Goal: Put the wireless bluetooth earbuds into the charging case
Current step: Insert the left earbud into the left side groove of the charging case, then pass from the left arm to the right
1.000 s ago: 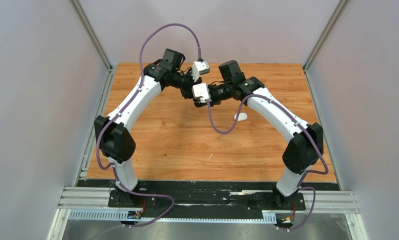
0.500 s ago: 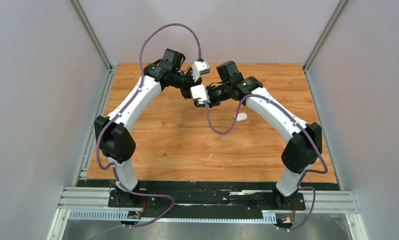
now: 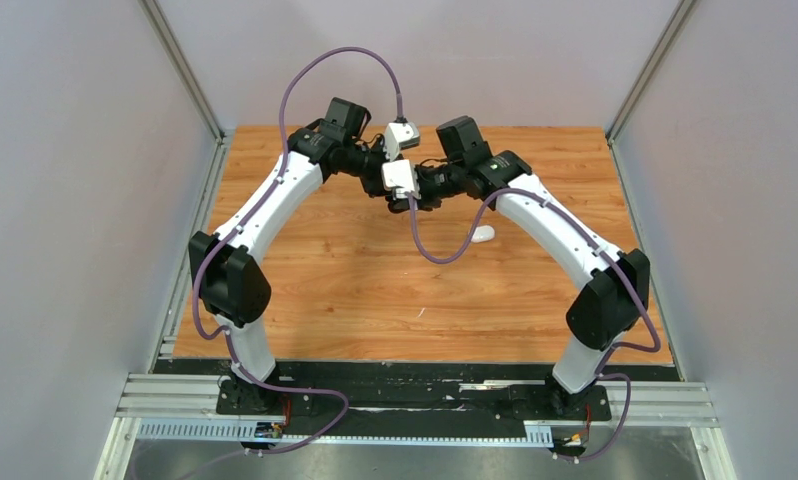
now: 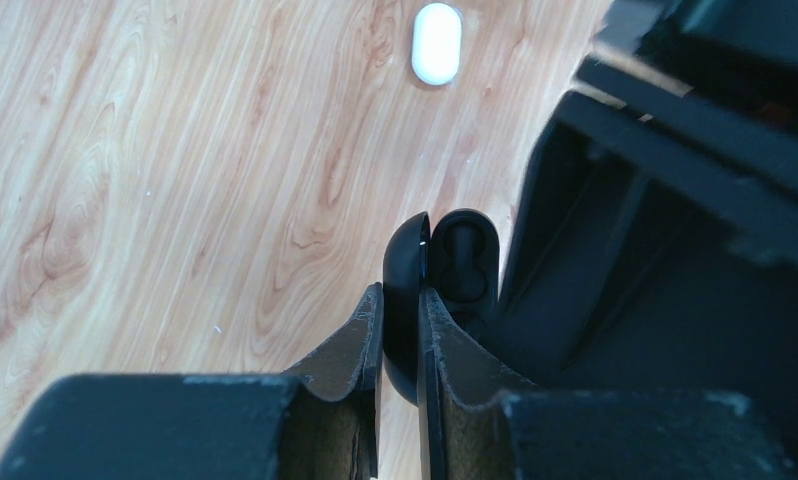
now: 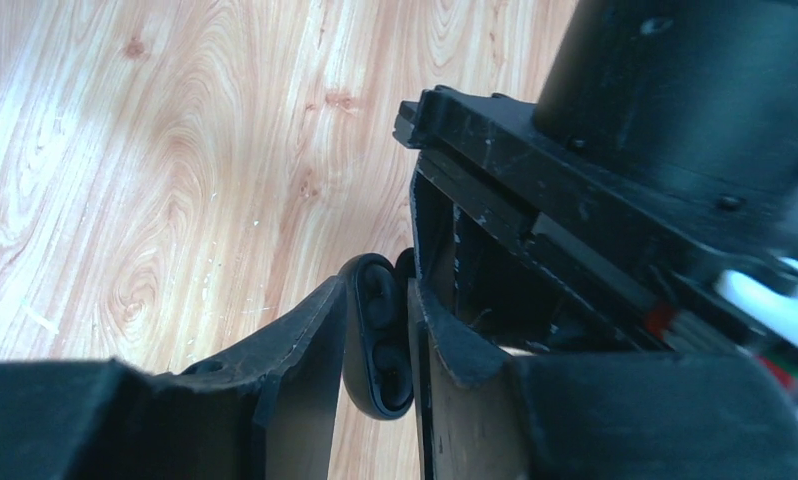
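A black pebble-shaped charging case is hinged open and held in the air by my left gripper. In the left wrist view my left gripper (image 4: 400,292) is shut on one half (image 4: 403,262); the other half (image 4: 467,262) faces me with its moulded recesses. In the right wrist view my right gripper (image 5: 377,287) is opening around the half with two dark recesses (image 5: 379,338). I cannot tell whether buds sit in them. No loose earbud shows in any view. In the top view the two wrists meet over the back middle of the table and hide the case.
A closed white case (image 3: 483,233) lies on the wooden table (image 3: 355,290) right of the wrists; it also shows in the left wrist view (image 4: 437,43). Grey walls enclose the table on three sides. A purple cable (image 3: 440,255) hangs low from the right wrist.
The right wrist has risen slightly. The left arm and the white case have not moved.
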Robot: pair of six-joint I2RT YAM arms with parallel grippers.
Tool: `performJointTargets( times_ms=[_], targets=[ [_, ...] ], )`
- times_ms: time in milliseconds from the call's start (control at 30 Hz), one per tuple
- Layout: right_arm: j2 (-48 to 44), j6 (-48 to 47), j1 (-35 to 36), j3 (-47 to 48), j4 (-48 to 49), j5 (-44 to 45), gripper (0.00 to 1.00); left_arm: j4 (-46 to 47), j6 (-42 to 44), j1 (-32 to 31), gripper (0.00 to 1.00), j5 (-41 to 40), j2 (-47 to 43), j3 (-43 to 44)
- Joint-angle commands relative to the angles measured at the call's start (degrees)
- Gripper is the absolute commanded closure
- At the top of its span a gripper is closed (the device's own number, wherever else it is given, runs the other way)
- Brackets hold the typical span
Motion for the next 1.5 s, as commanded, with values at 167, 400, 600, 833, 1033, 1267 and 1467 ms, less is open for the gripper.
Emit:
performJointTargets(
  times_ms=[167,400,600,833,1033,1267,1467],
  targets=[
    [-11.16,13.05,-2.09,-4.21,5.74,0.71,0.67,1.46,1.75,-0.17,1.0,-0.52,-3.16,-0.1],
    [-16.96,39.53,-11.32,-11.24,11.87,-7.5,0.55,2.32,2.32,-0.13,1.0,-0.38,-3.89,-0.29],
    [-14.96,50.72,-16.5,-15.61,14.26,-16.34,0.51,6.68,2.19,-0.17,1.0,3.8,-6.04,-2.3],
    [-8.5,55.16,-16.73,-15.28,19.93,-24.51,0.44,19.77,2.42,-0.17,1.0,9.71,-12.36,-9.47],
    [-3.57,56.08,-16.48,-10.54,21.73,-30.17,0.41,29.52,1.79,-0.17,1.0,11.56,-16.11,-16.1],
    [-2.84,57.07,-15.64,-9.69,24.25,-31.7,0.41,29.27,-0.65,-0.17,1.0,13.57,-14.48,-14.81],
    [-2.73,57.33,-15.45,-9.17,24.86,-33.76,0.42,31.85,-4.55,-0.17,1.0,14.72,-13.46,-14.75]
  ],
)
